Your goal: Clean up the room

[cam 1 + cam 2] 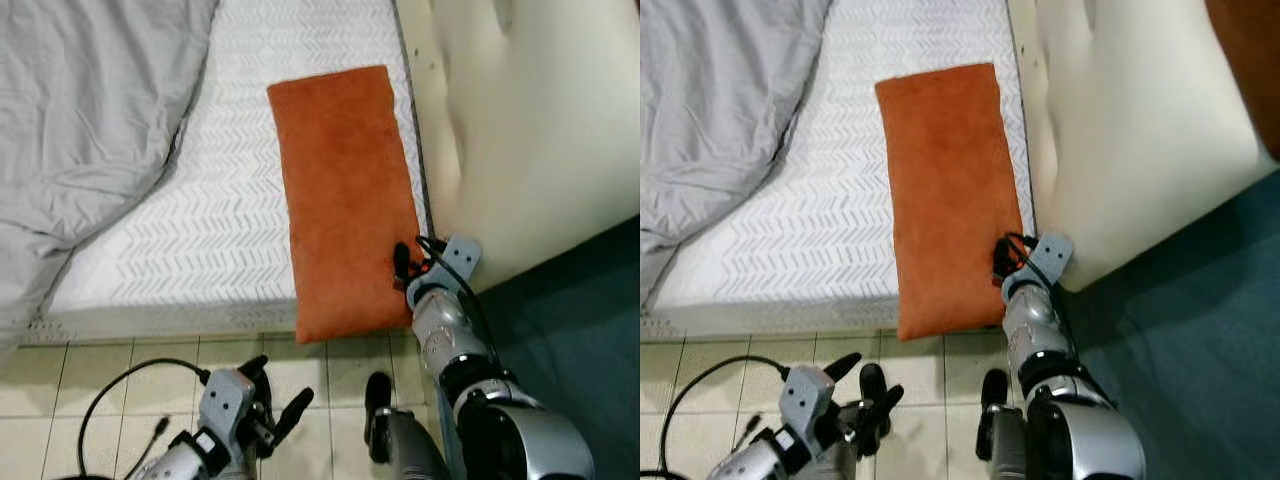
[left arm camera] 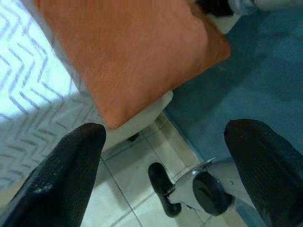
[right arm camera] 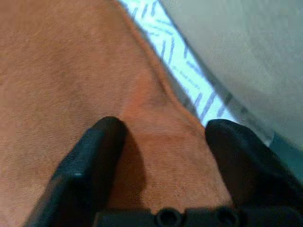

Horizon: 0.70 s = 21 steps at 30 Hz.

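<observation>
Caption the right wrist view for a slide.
Right end effector open, its black fingers straddling a corner of the orange cushion lying on the chevron-patterned mattress.

Orange pillow [image 1: 345,195]: long rectangle, soft fuzzy fabric, lies flat on the bed [image 1: 220,200], lengthwise near-to-far, along the bed's right edge beside the cream headboard [image 1: 520,130]. Near end overhangs the mattress edge above the tiled floor. Grey duvet [image 1: 85,120] crumpled at far left, well apart from it.

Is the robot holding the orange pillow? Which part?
Its right hand has open fingers around the orange pillow near a corner, not closed yet. The left hand holds nothing.
</observation>
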{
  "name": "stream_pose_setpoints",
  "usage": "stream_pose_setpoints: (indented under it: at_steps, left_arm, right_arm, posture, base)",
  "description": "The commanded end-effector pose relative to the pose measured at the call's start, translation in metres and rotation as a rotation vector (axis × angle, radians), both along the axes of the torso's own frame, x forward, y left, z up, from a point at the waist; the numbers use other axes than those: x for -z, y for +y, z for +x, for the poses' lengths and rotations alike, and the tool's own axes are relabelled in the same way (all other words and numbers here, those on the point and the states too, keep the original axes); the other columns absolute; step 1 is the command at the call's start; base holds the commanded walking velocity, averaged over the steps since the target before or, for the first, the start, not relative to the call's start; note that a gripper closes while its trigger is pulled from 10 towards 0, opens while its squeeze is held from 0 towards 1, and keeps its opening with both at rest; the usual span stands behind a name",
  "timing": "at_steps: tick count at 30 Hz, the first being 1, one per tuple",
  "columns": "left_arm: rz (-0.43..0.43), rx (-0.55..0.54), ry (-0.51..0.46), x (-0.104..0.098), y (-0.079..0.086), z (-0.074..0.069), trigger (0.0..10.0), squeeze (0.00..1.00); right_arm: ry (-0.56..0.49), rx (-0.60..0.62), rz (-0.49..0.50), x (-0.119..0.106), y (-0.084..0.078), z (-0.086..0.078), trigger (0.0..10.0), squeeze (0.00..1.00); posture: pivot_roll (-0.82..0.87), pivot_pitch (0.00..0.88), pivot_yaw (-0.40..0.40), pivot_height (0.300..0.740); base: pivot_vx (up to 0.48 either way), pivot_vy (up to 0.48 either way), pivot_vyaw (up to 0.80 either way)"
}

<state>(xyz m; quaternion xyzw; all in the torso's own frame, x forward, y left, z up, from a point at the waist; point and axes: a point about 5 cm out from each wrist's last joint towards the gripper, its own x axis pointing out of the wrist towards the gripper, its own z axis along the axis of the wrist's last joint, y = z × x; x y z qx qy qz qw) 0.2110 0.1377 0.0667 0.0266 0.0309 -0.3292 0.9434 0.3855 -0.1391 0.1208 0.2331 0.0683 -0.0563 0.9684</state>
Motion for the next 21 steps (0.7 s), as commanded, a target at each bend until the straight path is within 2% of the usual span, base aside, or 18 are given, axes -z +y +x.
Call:
stream_pose_setpoints:
  at_steps: [1, 4, 11, 21]
  left_arm:
    - [0.003, 0.050, 0.025, 0.003, -0.011, -0.017, 10.0, 0.00]
    - [0.004, 0.053, 0.039, 0.003, -0.017, -0.026, 10.0, 0.00]
    - [0.004, 0.025, 0.031, -0.003, -0.019, -0.022, 10.0, 0.00]
    - [0.001, -0.006, 0.050, -0.005, -0.018, -0.021, 10.0, 0.00]
  right_arm:
    - [0.174, -0.036, 0.059, 0.039, 0.004, -0.017, 0.0, 0.00]
    - [0.171, -0.063, 0.057, 0.037, 0.007, -0.015, 0.0, 0.00]
    - [0.150, -0.081, 0.088, 0.032, 0.011, -0.013, 0.0, 0.00]
    - [0.073, -0.090, 0.168, 0.012, 0.018, -0.002, 0.0, 0.00]
  posture:
    - [0.06, 0.568, -0.051, 0.740]
    - [0.05, 0.563, -0.060, 0.740]
    - [0.05, 0.551, -0.064, 0.740]
    - [0.05, 0.532, -0.071, 0.740]
  base:
    - [0.000, 0.000, 0.00]
    - [0.000, 0.000, 0.00]
    - [0.000, 0.000, 0.00]
    - [0.000, 0.000, 0.00]
